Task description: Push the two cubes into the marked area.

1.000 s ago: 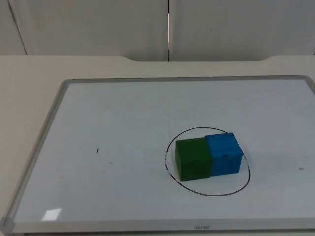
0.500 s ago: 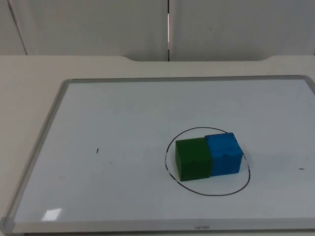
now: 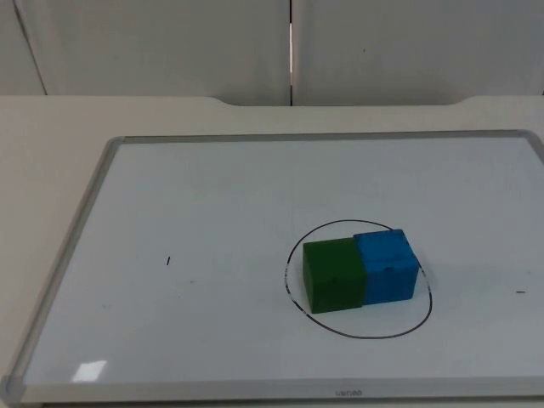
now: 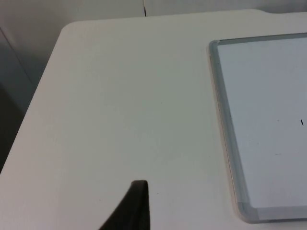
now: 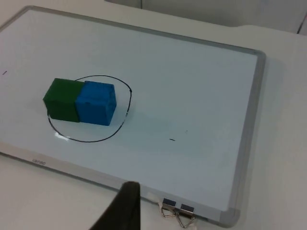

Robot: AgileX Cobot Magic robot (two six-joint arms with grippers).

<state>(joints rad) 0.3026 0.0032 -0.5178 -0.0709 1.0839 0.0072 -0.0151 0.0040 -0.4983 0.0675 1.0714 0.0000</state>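
I could not tell how far either pair of my jaws stood apart. My left gripper (image 4: 135,211) hung above the bare cream table (image 4: 120,105), off the whiteboard's (image 3: 212,221) outer left edge near a rounded frame corner, and it touched and held nothing. My right gripper (image 5: 125,208) hung above the table just off the whiteboard's long edge, near the two metal binder clips (image 5: 176,212) fastened to the frame, and it too held nothing. Both arms waited well apart from the cubes.

The marked area was a hand-drawn black circle (image 3: 358,280) on the whiteboard, somewhat uneven and oval rather than round. Inside it sat the green cube (image 3: 334,274) and the blue cube (image 3: 386,267), side by side with one face of each pressed flush to the other, both flat on the board. The green cube lay on the side of the pair toward the middle of the whiteboard, with its outer lower corner right at the drawn line; the blue cube lay on the side toward the whiteboard's right edge, with its far top corner close to the line.

The cubes were solid-coloured blocks with matte faces and slightly softened edges. The whiteboard was a smooth, glossy white rectangle in a grey metal frame with rounded corners, lying flat on the table. Two short black pen marks (image 3: 168,261) stood on it, one well away from the circle toward the left edge, one just outside the circle toward the right edge.
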